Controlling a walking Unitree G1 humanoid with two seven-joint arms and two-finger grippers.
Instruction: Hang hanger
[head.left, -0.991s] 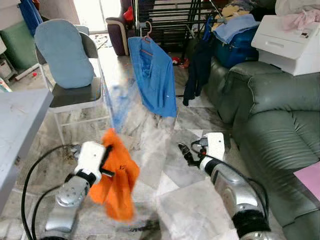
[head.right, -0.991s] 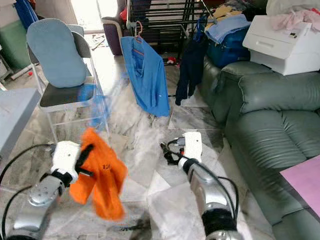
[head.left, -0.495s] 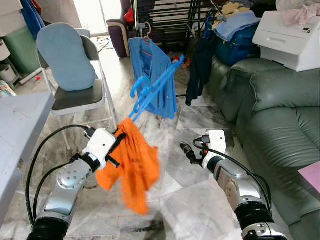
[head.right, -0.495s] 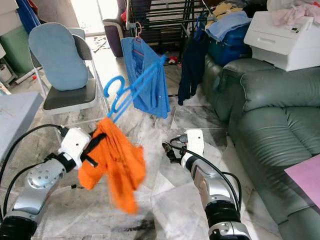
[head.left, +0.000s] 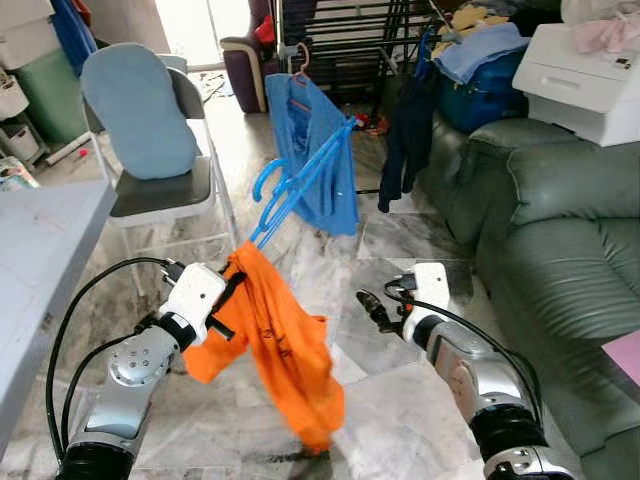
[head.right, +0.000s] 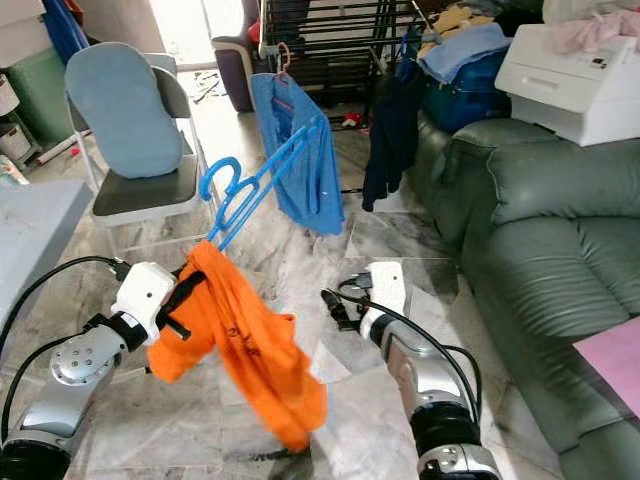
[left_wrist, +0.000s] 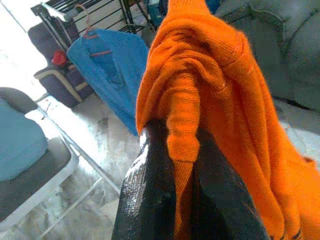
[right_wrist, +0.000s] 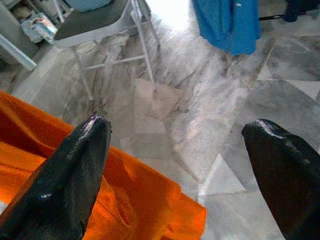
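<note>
My left gripper (head.left: 232, 293) is shut on an orange sweater (head.left: 285, 345) that hangs on a blue plastic hanger (head.left: 298, 185). The hanger sticks up and away from the gripper, its hook pointing left. The sweater droops down toward the marble floor. In the left wrist view the two black fingers (left_wrist: 150, 200) pinch a fold of the orange sweater (left_wrist: 210, 85). My right gripper (head.left: 372, 309) is open, low over the floor to the right of the sweater. A dark drying rack (head.left: 340, 40) stands at the back, with a blue shirt (head.left: 315, 140) hanging from it on a pink hanger.
A folding chair (head.left: 150, 140) with a blue cushion stands at the left, beside a grey table edge (head.left: 40, 250). A green sofa (head.left: 560, 230) runs along the right, with a white box (head.left: 590, 70) and clothes behind it. A dark garment (head.left: 405, 130) hangs by the rack.
The left arm has swung the sweater and hanger up into view and to the right. The sweater now hangs lower and longer. The right gripper has barely moved.
</note>
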